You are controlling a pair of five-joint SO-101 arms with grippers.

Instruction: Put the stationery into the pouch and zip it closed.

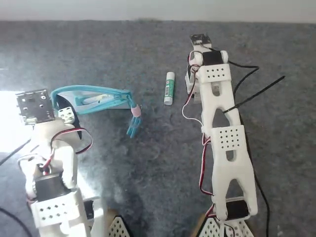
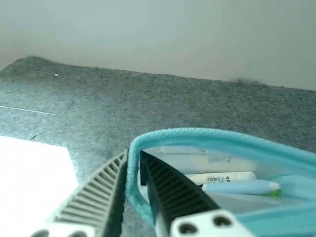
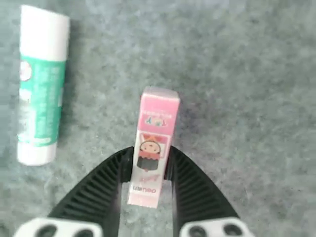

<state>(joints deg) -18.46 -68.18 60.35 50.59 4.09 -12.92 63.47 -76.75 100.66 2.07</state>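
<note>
High view places the teal fabric zip pouch (image 1: pixel 94 98) near the left edge of the grey felt surface (image 1: pixel 148 173), lying on its side with its mouth gaping open. Its pink and blue zip-pull tassel (image 1: pixel 134 121) trails from the end nearer the middle. The left end effector (image 1: pixel 61 106) is at the pouch's other end. In the left wrist view its ribbed fingers (image 2: pixel 170 190) are pressed together on the pouch's teal rim, one inside the mouth and one outside. Inside the pouch lie a light-blue pen (image 2: pixel 242 187) and, just beside it, a white barcoded tube (image 2: pixel 219 178); further pale items behind them cannot be made out.

A white and green glue stick (image 1: pixel 169 88) lies on the bare surface toward the far edge, between the pouch and the right end effector (image 1: pixel 190 83). In the right wrist view that end effector is clamped on a pink rectangular eraser (image 3: pixel 153 133), with the glue stick near it but apart.
</note>
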